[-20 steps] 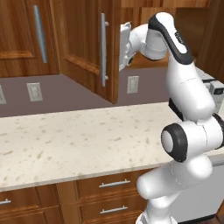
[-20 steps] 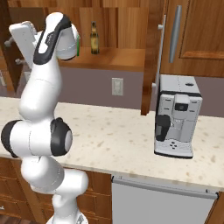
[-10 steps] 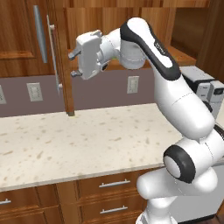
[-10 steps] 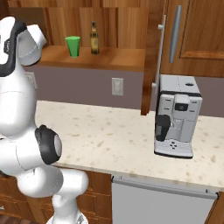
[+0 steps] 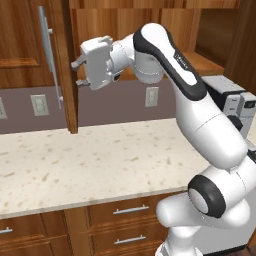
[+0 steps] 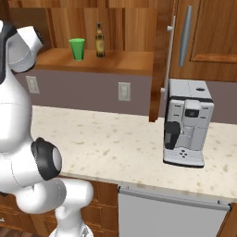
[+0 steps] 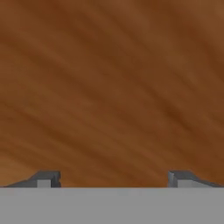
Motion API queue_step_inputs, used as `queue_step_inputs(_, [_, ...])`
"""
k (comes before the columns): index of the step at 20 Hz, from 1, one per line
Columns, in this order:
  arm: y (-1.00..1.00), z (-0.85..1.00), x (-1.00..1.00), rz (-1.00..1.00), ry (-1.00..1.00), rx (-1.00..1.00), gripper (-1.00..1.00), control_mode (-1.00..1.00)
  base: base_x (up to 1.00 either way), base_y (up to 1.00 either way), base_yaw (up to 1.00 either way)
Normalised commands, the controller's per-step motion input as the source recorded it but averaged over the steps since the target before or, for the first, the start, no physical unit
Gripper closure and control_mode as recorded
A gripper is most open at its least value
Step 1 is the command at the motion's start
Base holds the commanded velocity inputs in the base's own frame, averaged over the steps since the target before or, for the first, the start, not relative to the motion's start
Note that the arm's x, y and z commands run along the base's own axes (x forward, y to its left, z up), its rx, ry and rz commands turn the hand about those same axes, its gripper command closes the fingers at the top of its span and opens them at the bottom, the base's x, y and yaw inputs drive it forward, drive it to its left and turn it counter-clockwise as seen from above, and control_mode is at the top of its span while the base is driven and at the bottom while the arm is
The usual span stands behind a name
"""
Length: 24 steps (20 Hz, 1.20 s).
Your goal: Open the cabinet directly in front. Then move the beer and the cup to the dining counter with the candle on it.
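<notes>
1. From the left base view I see my arm rising from the lower right, bending at the elbow and reaching up and left, with the wrist and hand nearly level at cabinet height.
2. The end effector (image 5: 77, 74) points left, fingers side-on toward the inner face of the open cabinet door (image 5: 67, 65); its fingertips sit just beside the door's edge, and I cannot tell whether they touch it.
3. In the hand view the two finger tips (image 7: 48, 178) stand far apart with nothing between them: the end effector is spread wide and empty, facing plain brown wood grain.
4. The cabinet (image 6: 115, 28) is open. Its left door is swung out, with the long metal bar handle (image 5: 48, 55) on its outer side.
5. In the right base view the cup (image 6: 77, 48) and the beer (image 6: 99, 40) stand upright on the cabinet shelf (image 6: 125, 62), near each other, the cup left of the bottle, both toward the shelf's back.
6. A coffee machine (image 6: 186, 122) sits on the counter (image 6: 115, 143), toward its right end.
</notes>
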Motion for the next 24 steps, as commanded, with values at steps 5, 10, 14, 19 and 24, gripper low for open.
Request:
queue_step_inputs(5, [-0.35,0.06,0.0,-0.01,0.0,0.01,-1.0,-1.0,0.0,0.0,0.0])
queue_step_inputs(10, [-0.79,0.02,0.0,-0.07,0.0,-0.05,-1.0,-1.0,0.0,0.0,0.0])
queue_step_inputs(14, [-0.89,0.11,-0.02,-0.11,-0.02,-0.06,-1.0,-1.0,0.0,0.0,0.0])
queue_step_inputs(19, [-0.8,0.06,-0.01,-0.21,-0.01,-0.08,-1.0,-1.0,0.0,0.0,0.0])
queue_step_inputs(24, [-0.32,0.0,-0.14,-0.25,-0.2,-0.27,-1.0,-1.0,0.0,0.0,0.0])
